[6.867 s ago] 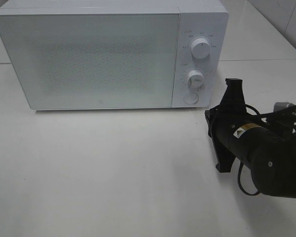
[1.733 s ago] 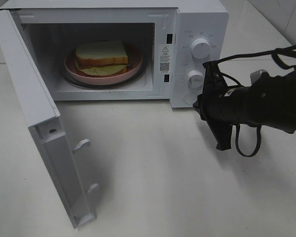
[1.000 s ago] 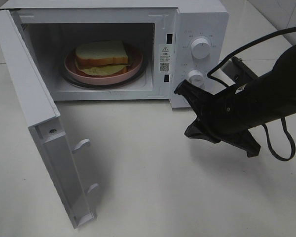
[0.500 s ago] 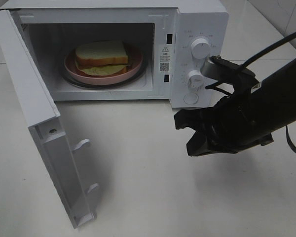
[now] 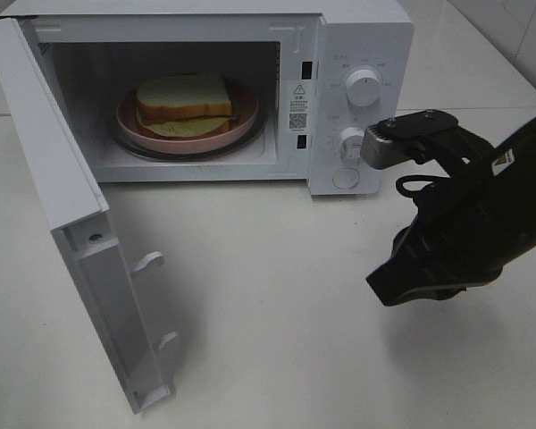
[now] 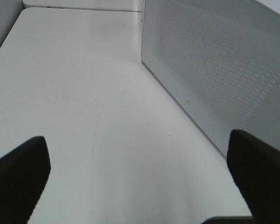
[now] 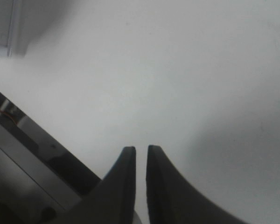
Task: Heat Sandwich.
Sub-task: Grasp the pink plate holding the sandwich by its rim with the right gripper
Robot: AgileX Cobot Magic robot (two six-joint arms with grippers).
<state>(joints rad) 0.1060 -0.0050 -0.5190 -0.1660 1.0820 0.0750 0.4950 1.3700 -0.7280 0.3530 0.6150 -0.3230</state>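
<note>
- The sandwich (image 5: 184, 105) is seen lying flat on the pink plate (image 5: 129, 125) inside the cavity of the microwave (image 5: 366, 36), set towards the back and well inside the opening
- The door (image 5: 62, 206) is swung fully out on its hinge side, its free edge pointing towards the front of the surface (image 5: 268, 357)
- The right hand (image 7: 140, 150) is held above the bare surface, in front of the control panel and below the lower dial (image 5: 353, 143); its fingers are drawn narrow, a slim gap is left between the tips, and nothing is held
- From the right hand, the sandwich lies to the left in the high view and further back, past the edge of the opening; the two are well apart
- The sandwich is roughly square, so no long axis is offered; its front crust edge is turned nearly parallel to the opening
- The left hand (image 6: 139, 182) is spread wide and empty; only the perforated outer face of the door (image 6: 214, 70) and bare surface are shown ahead of it, and the arm itself is not seen in the high view
- The loading is judged done, with the door to be shut next
- For that push, the left hand is judged better placed, since it faces the door's outer side, while the right hand is nearer the dials
</note>
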